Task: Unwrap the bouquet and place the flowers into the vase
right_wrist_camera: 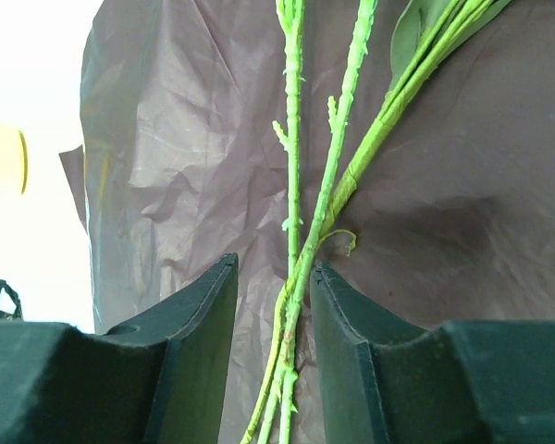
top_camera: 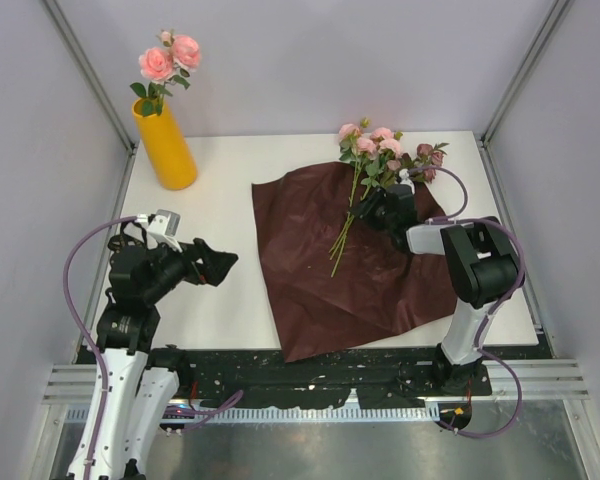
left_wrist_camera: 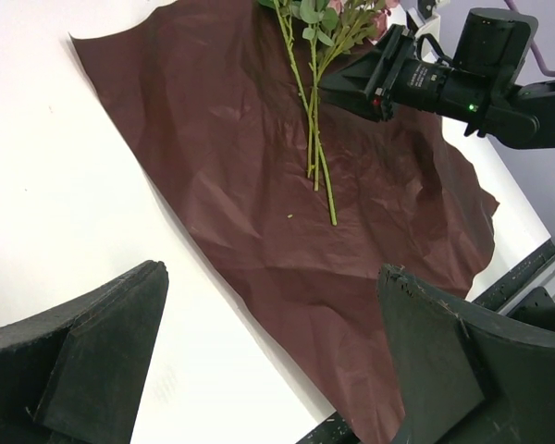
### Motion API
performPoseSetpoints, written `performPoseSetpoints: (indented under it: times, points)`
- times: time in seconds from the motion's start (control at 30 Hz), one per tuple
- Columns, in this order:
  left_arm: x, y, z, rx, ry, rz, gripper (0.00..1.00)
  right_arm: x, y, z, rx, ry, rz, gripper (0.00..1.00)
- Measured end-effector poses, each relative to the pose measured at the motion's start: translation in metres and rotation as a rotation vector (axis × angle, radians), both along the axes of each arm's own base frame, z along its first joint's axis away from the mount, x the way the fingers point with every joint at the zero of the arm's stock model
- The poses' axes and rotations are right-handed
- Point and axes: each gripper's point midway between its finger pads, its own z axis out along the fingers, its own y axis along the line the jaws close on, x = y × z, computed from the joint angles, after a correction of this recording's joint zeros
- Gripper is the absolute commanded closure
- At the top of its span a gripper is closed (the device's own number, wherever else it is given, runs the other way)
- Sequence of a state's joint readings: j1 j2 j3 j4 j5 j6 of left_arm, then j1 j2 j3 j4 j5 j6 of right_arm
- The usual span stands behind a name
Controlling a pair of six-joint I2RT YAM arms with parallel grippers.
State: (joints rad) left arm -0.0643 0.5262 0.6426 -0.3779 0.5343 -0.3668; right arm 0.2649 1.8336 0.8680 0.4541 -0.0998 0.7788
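The bouquet lies unwrapped: the dark red paper (top_camera: 330, 290) is spread flat and several pink and mauve flowers (top_camera: 380, 150) rest on its far part, stems (top_camera: 348, 225) pointing toward me. My right gripper (top_camera: 373, 212) is low over the stems (right_wrist_camera: 328, 185). Its jaws are narrowed around them, the stems lying against the right finger (right_wrist_camera: 342, 314) with a gap to the left one. The yellow vase (top_camera: 165, 150) stands at the far left, two pink roses (top_camera: 168, 60) in it. My left gripper (top_camera: 225, 265) hovers wide open and holds nothing.
The paper (left_wrist_camera: 259, 185) reaches close to the table's near edge. White enclosure walls close in the left, right and far sides. The right arm's body (top_camera: 470, 260) stands over the paper's right part.
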Motion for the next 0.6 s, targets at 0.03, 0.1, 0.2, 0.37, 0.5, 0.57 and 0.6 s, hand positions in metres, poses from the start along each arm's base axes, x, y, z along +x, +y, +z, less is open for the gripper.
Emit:
performPoseSetpoints:
  times: [0.03, 0.1, 0.2, 0.37, 0.5, 0.57, 0.6]
  points:
    - [0.0, 0.0, 0.0, 0.0, -0.001, 0.002, 0.02, 0.002, 0.002, -0.001, 0.013, 0.003, 0.001, 0.6]
    - [0.0, 0.001, 0.0, 0.001, -0.002, 0.003, 0.02, 0.004, 0.004, -0.004, 0.027, 0.007, 0.002, 0.6]
    - [0.0, 0.001, 0.0, 0.002, -0.002, 0.007, 0.02, 0.003, 0.006, -0.009, 0.045, 0.023, -0.004, 0.62]
    - [0.001, 0.001, 0.0, 0.004, -0.003, 0.009, 0.02, 0.005, 0.008, -0.013, 0.067, 0.031, -0.011, 0.64]
    - [0.001, 0.002, 0.0, 0.005, -0.004, 0.01, 0.02, 0.005, 0.008, -0.013, 0.075, 0.032, -0.017, 0.66]
    - [0.001, 0.002, 0.0, 0.005, -0.004, 0.01, 0.02, 0.005, 0.008, -0.014, 0.079, 0.035, -0.02, 0.66]
    - [0.001, 0.002, 0.0, 0.006, -0.003, 0.012, 0.02, 0.005, 0.008, -0.015, 0.081, 0.038, -0.021, 0.66]
